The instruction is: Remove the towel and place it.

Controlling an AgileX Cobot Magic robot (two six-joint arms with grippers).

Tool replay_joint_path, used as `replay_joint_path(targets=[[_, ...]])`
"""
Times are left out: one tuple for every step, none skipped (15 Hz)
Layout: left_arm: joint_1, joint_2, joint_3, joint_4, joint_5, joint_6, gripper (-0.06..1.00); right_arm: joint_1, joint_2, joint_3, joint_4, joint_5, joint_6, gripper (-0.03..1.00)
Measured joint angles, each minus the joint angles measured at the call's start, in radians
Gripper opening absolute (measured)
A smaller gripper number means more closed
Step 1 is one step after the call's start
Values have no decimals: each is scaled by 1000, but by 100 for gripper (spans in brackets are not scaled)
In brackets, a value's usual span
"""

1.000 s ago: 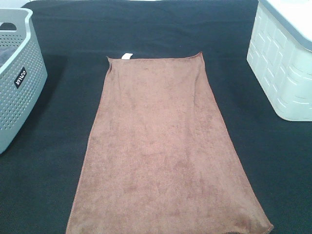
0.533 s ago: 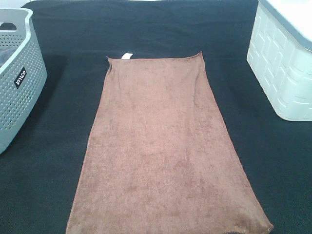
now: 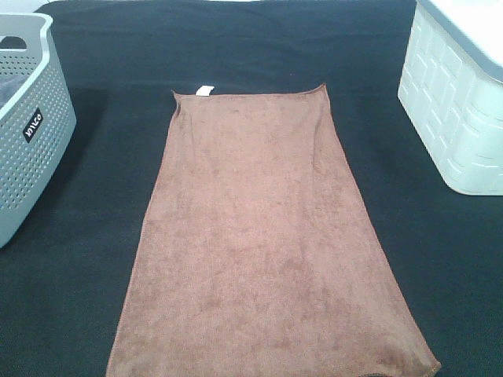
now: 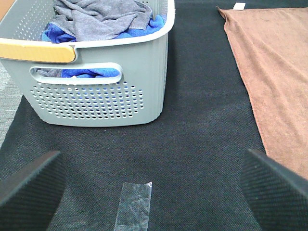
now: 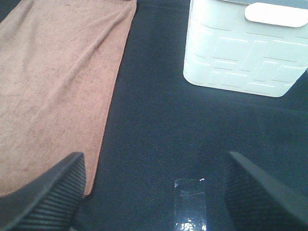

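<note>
The reddish-brown towel (image 3: 263, 236) lies flat and spread out on the black table covering (image 3: 236, 47), its long side running front to back, with a small white tag (image 3: 204, 89) at its far short edge. It also shows in the left wrist view (image 4: 276, 72) and the right wrist view (image 5: 53, 86). Neither gripper shows in the high view. My left gripper (image 4: 154, 192) is open and empty above the black cloth between the grey basket and the towel. My right gripper (image 5: 156, 192) is open and empty beside the towel's right edge.
A grey perforated basket (image 3: 31, 133) stands at the left, holding grey and blue cloths (image 4: 101, 19). A white bin (image 3: 460, 102) stands at the right, also in the right wrist view (image 5: 245, 53). Clear tape patches (image 4: 134, 204) (image 5: 190, 204) lie on the black cloth.
</note>
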Motion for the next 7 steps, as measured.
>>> replay_joint_path(targets=[[0, 0, 0, 0, 0, 0, 91, 0, 0, 0, 0, 0, 0, 76], [0, 0, 0, 0, 0, 0, 91, 0, 0, 0, 0, 0, 0, 76], [0, 0, 0, 0, 0, 0, 91, 0, 0, 0, 0, 0, 0, 76], [0, 0, 0, 0, 0, 0, 91, 0, 0, 0, 0, 0, 0, 76], [0, 0, 0, 0, 0, 0, 91, 0, 0, 0, 0, 0, 0, 76], [0, 0, 0, 0, 0, 0, 91, 0, 0, 0, 0, 0, 0, 76], [0, 0, 0, 0, 0, 0, 91, 0, 0, 0, 0, 0, 0, 76]])
